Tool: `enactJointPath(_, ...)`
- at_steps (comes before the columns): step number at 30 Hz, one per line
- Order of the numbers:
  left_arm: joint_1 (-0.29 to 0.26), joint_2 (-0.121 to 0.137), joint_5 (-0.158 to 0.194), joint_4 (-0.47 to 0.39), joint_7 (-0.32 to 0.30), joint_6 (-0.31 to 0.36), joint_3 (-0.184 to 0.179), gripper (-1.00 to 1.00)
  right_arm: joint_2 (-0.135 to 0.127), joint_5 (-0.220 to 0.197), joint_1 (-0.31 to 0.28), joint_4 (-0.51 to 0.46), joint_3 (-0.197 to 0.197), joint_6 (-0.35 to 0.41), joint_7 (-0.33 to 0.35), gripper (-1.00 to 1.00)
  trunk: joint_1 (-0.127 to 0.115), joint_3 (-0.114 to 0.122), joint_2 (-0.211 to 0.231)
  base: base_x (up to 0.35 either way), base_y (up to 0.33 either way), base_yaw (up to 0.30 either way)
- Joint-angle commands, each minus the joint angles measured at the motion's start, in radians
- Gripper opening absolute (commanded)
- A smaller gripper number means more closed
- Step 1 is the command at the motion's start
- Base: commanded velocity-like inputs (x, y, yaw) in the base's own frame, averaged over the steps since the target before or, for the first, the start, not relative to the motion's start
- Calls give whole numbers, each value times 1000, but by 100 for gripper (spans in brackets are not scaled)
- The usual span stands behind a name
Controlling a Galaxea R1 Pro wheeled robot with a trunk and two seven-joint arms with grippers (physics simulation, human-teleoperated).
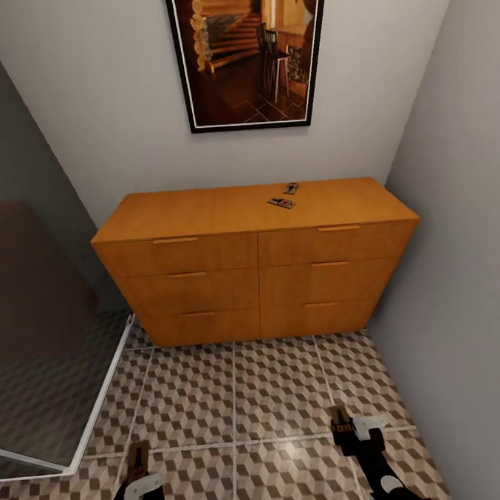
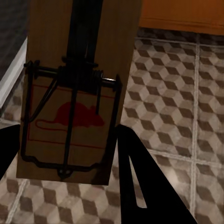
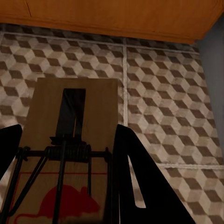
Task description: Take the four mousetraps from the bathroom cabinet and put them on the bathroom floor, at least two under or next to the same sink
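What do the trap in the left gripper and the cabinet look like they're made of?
Trap: a pale brown wooden board, matte, faint grain, with dark metal wire and coiled spring, and a red printed mouse. Cabinet: orange-brown wood or veneer, smooth satin finish, slim matching handles.

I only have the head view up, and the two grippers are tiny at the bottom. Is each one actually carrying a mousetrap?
Observer: Yes. The left wrist view shows the left gripper holding a mousetrap between its fingers.
Operator: And the right?
Observer: The right gripper holds a second mousetrap the same way.
Operator: Which face is up?
Observer: Both show the wire side with a red mouse print, above the bathroom floor.
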Motion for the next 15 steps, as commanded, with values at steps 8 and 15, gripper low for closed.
enactJointPath(8, -1, 16, -4, 22, 34, -8, -9, -100, 3, 20, 15, -6, 8, -121, 0, -100, 0, -1, 0, 0, 0, 0)
enactJointPath(15, -1, 16, -4, 27, 35, -7, -13, -100, 4, 62, 46, -5, 20, -168, 0, -100, 0, -1, 0, 0, 0, 0)
